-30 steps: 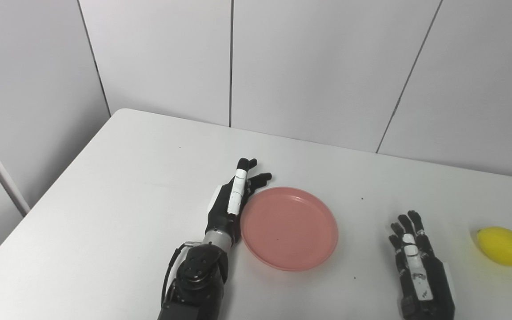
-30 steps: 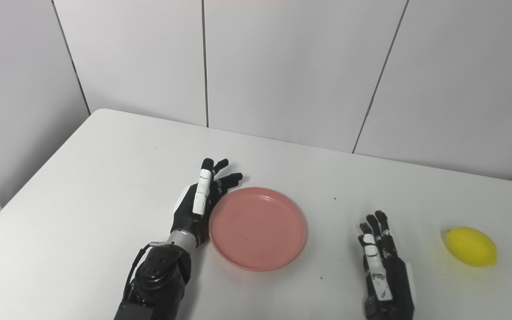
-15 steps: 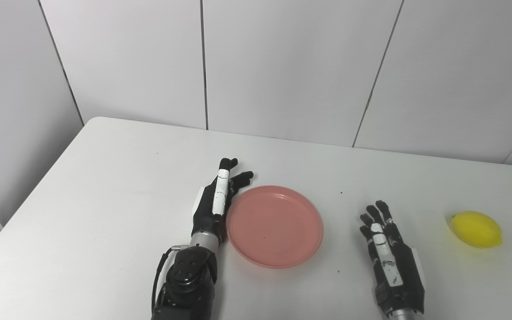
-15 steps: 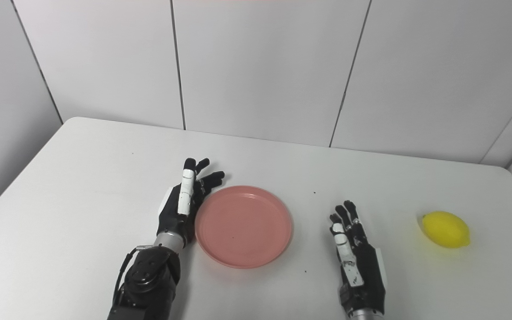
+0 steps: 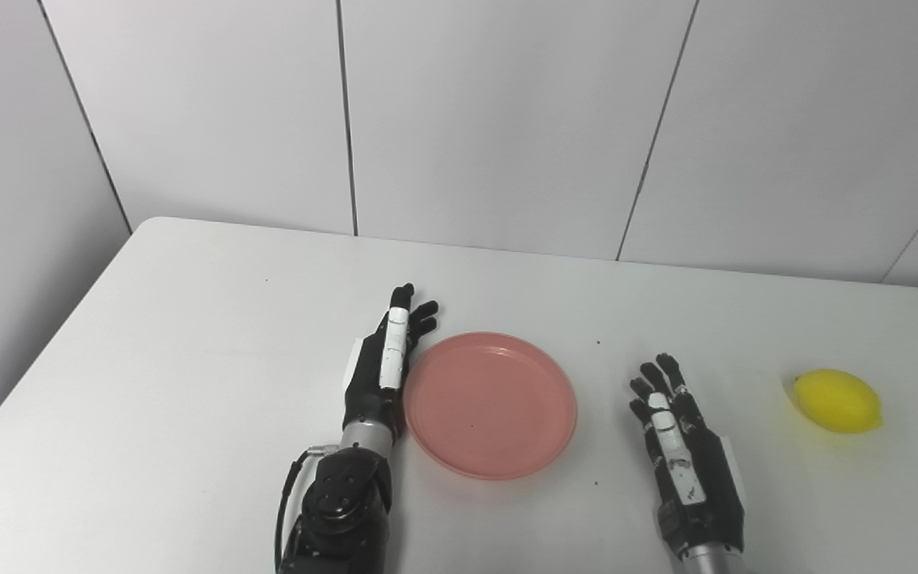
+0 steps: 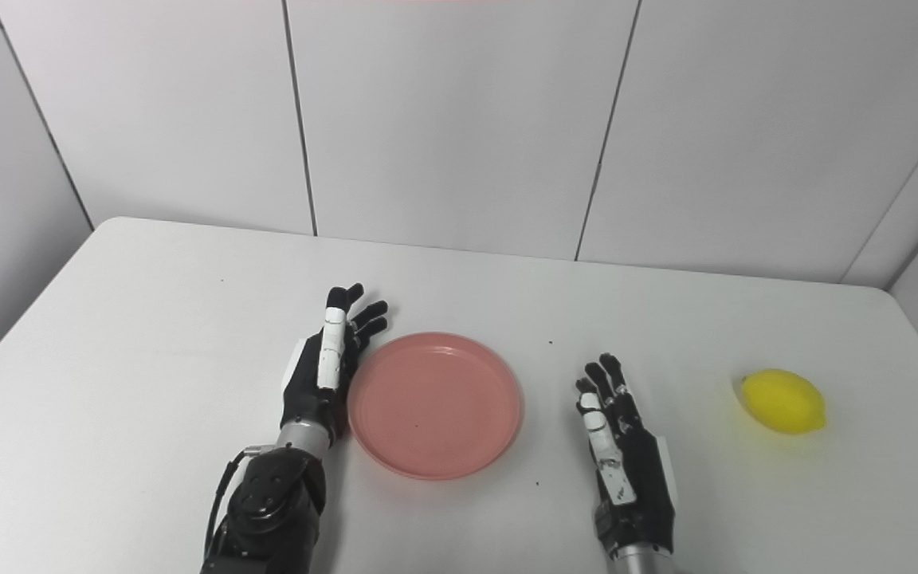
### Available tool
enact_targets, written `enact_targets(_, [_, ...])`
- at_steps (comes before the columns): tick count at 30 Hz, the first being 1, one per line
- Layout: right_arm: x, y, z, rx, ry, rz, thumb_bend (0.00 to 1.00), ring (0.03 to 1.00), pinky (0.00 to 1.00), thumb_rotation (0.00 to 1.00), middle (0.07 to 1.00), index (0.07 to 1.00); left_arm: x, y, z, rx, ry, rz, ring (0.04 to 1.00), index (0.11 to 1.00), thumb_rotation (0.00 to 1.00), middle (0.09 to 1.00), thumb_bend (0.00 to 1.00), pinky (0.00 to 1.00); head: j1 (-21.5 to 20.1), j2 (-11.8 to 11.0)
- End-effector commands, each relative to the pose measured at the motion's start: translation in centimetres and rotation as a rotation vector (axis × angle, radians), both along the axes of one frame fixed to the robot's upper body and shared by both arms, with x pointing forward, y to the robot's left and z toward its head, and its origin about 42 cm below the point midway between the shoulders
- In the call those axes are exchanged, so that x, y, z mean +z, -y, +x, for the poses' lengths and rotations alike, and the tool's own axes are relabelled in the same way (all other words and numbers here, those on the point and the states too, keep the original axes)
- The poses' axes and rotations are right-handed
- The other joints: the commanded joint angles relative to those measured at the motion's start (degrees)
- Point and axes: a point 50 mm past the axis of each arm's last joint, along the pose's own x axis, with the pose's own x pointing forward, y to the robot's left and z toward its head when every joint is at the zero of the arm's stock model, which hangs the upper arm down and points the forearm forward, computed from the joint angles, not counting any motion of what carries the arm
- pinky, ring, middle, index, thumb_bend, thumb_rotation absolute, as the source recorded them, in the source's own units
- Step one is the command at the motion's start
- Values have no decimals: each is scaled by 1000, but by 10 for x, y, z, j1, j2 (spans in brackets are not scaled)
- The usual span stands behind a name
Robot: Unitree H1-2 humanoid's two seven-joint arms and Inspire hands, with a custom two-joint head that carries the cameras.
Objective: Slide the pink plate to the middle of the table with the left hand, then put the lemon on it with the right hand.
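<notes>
In the left eye view, our left hand (image 5: 386, 368) stands on edge on the white table (image 5: 188, 335), fingers spread apart, the palm side set against the left rim of the pink plate (image 5: 491, 404). It holds nothing; it only bears on the rim. The plate lies flat and empty, roughly midway across the table and toward the near edge. Our right hand (image 5: 686, 458) rests on edge to the right of the plate, apart from it, fingers slightly spread and empty. The lemon (image 5: 837, 400) sits farther right, well apart from the plate and near the table's right side.

In the right eye view, the same layout reads a little more plainly: the left hand (image 6: 323, 371) touches the plate (image 6: 435, 404) along its left rim, the right hand (image 6: 622, 450) lies between plate and lemon (image 6: 782, 400), touching neither.

We judge the plate to be light, stiff plastic with a shallow raised lip, so it should slide easily on the smooth table under a sideways push at the rim; too quick a shove could send it skating past the middle or turning. The lemon looks smooth and rounded, likely to roll if nudged, so we would take it across its broad middle from above, fingers on one long side and thumb on the other, and set it down gently so it does not roll off the shallow plate
</notes>
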Motion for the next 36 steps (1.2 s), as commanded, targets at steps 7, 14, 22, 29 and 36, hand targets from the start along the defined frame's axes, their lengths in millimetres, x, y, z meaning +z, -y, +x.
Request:
enact_targets(7, [-18, -10, -6, -12, -50, 6, 740, 923, 957, 650, 927, 938, -10, 5, 2, -44, -50, -38, 872, 950, 1000, 836, 809, 1000, -24, -4])
enact_targets(14, [-12, -11, -5, -52, -5, -33, 713, 911, 942, 650, 910, 912, -15, -6, 4, -64, -67, -39, 875, 946, 1000, 847, 817, 1000, -80, -12])
enact_targets(22, [12, -7, 3, -160, 45, -175, 711, 826, 802, 644, 853, 850, -21, -16, 7, -88, -84, -74, 898, 966, 1000, 869, 791, 1000, -111, -21])
enact_targets(29, [32, 8, 6, -237, 104, -347, 667, 790, 712, 621, 838, 853, -24, -14, 10, -87, -88, -81, 897, 968, 1000, 871, 789, 1000, -109, -27])
enact_targets(36, [51, 32, 14, -293, 176, -455, 625, 784, 710, 602, 841, 859, -26, -12, 11, -89, -91, -90, 903, 968, 1000, 866, 781, 1000, -111, -34])
